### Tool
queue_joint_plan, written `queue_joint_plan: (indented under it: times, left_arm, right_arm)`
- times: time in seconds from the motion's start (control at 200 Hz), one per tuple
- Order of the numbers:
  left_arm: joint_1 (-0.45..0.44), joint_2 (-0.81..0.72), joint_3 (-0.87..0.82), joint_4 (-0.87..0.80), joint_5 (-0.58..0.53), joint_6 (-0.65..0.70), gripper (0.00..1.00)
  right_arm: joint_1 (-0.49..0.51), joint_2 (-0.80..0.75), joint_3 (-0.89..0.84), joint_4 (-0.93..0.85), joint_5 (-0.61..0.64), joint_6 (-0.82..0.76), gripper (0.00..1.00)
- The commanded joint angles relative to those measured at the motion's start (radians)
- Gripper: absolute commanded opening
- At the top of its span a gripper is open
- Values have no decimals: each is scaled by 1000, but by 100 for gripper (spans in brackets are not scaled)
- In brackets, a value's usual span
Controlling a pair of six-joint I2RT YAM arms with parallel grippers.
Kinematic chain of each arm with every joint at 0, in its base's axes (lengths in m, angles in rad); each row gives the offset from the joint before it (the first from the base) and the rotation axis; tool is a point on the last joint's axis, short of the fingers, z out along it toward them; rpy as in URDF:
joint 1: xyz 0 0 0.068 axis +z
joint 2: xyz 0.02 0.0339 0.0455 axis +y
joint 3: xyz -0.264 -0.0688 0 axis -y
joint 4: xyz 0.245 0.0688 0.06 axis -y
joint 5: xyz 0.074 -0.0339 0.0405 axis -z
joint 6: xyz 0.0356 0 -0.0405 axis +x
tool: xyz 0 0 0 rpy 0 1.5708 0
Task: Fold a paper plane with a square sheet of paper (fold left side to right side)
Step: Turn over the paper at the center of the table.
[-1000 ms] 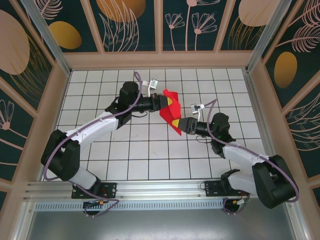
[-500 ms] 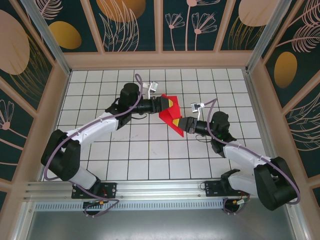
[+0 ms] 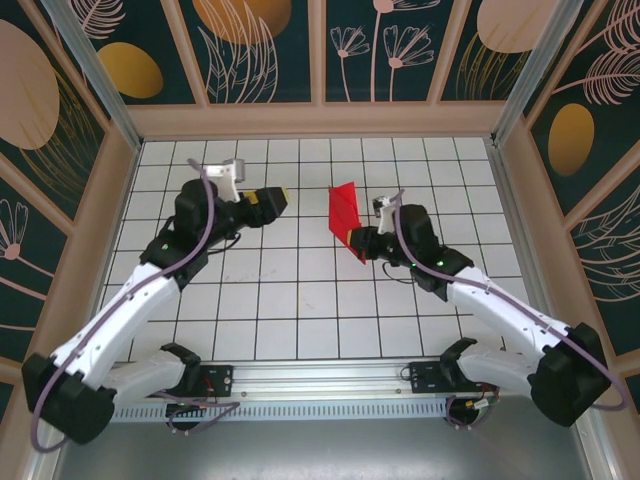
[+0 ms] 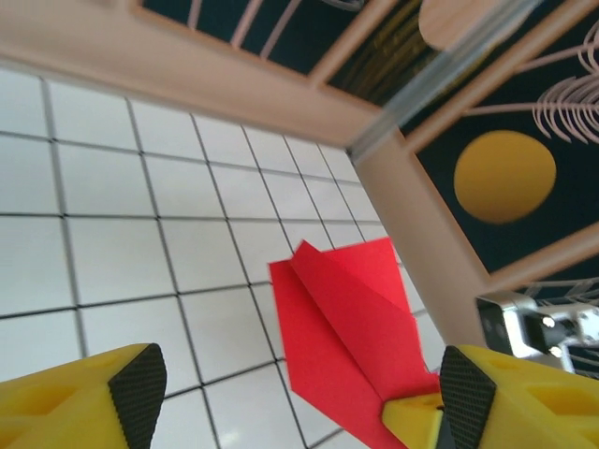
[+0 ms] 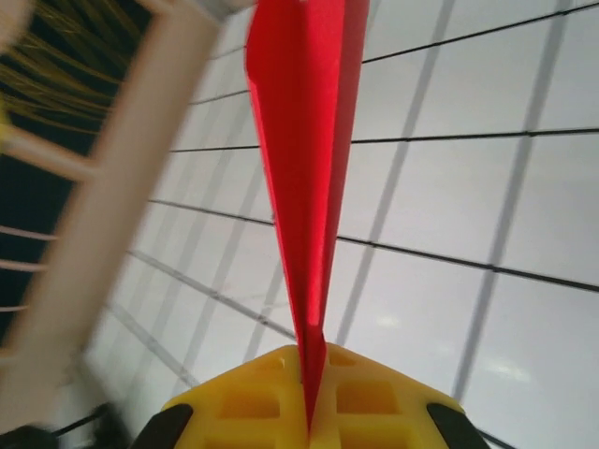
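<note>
White tabletop of square tiles with dark grid lines (image 3: 300,300), evenly lit. A pale wooden frame (image 3: 320,120) borders its far, left and right sides. Behind it, dark teal wall panels (image 3: 270,50) bear gold ovals and pale leaf drawings. A ribbed aluminium rail (image 3: 320,375) runs along the near edge.

We see the paper plane (image 3: 343,210) over the table (image 3: 300,300), a little to the right of the middle, and it stands on its edge. Its near end sits between the fingers of the right gripper (image 3: 357,243), which is just near and right of it. The left gripper (image 3: 276,200) is to the left of the plane, apart from it, with bare table between them.
</note>
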Motion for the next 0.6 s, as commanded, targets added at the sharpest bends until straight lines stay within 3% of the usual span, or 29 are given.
queue_joint_plan:
  times: [0.0, 0.12, 0.26, 0.395, 0.596]
  left_arm:
    - [-3, -100, -55, -71, -173, 35, 81]
    - [-3, -213, -70, -88, -241, 41, 75]
    - [-3, -284, -51, -131, -306, 44, 73]
    - [-4, -312, -47, -147, -332, 45, 73]
    - [-4, -316, -53, -150, -335, 48, 72]
  right_arm:
    - [155, 83, 146, -319, 519, -75, 0]
    - [316, 290, 324, -556, 850, -37, 0]
    - [442, 610, 545, -855, 1070, 43, 1]
    - [504, 887, 715, -1048, 1164, 92, 1]
    - [522, 1095, 796, -1065, 1168, 48, 1]
